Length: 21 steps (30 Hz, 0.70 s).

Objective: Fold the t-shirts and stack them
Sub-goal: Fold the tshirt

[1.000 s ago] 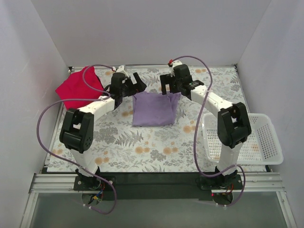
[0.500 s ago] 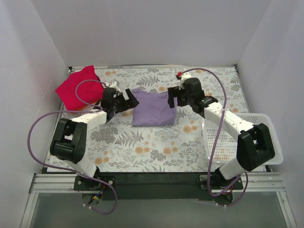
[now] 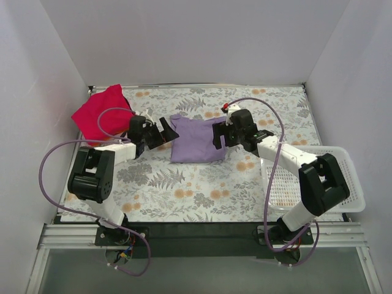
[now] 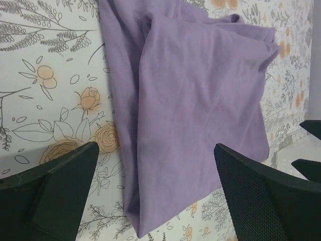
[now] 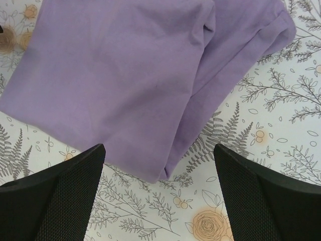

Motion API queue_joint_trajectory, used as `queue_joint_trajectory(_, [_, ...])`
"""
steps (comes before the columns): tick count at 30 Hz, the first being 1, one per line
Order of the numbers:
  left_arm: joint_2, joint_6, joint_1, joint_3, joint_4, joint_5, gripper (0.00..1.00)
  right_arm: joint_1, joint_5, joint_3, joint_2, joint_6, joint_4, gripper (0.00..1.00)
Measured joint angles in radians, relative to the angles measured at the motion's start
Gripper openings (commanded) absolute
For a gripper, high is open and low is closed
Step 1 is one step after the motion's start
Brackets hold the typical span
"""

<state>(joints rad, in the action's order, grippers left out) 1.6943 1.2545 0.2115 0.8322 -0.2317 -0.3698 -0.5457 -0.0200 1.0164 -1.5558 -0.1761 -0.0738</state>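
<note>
Flanking the folded lavender t-shirt (image 3: pixel 196 142) at mid-frame on the floral desk (image 3: pixel 202 190), the left arm's fingers (image 4: pixel 50 191) and right arm's fingers (image 5: pixel 261 196) stand spread wide, gripping nothing; the red t-shirt (image 3: pixel 97 114) lies folded in the far corner, upper left.

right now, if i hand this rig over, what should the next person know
Left claw: open, holding nothing, at the left edge of the lavender shirt.
Right claw: open, holding nothing, at its right edge.
The lavender shirt lies folded and flat on the table between the claws.
Red shirt: looks folded at the far left corner, apart from the lavender one.
Done: lavender fold. Left: probably stack the two.
</note>
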Motion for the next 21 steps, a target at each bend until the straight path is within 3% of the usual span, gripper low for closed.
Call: queue_joint_trajectory(21, [0.125,0.048,-0.026,0.014,-0.092,-0.143,0.92,-0.009,-0.026,0.018,-0.098,0.0,0.004,0.8])
